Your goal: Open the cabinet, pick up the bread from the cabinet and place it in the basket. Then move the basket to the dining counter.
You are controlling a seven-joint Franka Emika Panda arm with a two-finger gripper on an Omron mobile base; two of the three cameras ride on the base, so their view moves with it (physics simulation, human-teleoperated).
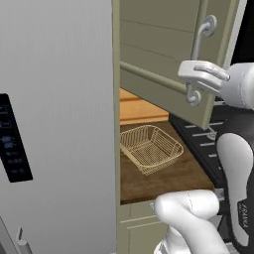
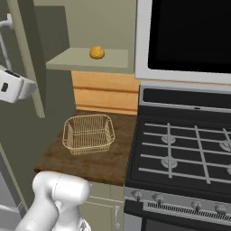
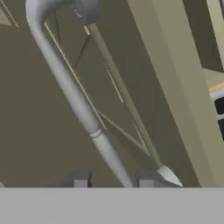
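Note:
The olive cabinet door (image 1: 163,49) stands swung out, its grey bar handle (image 3: 74,96) running down between my fingertips. My gripper (image 3: 113,182) is open around the lower part of the handle, with a gap on each side. From the left base view the hand (image 1: 201,73) sits against the handle (image 1: 197,47). Inside the cabinet, the small golden bread (image 2: 96,52) rests on the shelf (image 2: 72,61). Below it on the short wood counter (image 2: 90,164) lies the wire basket (image 2: 88,134), also seen as the basket (image 1: 150,148) from the left.
The grey fridge (image 1: 54,124) with a dark control panel (image 1: 12,144) walls off the left. A black gas stove (image 2: 180,153) adjoins the counter on the right, under a microwave (image 2: 189,36). Olive drawers (image 2: 106,207) sit beneath the counter.

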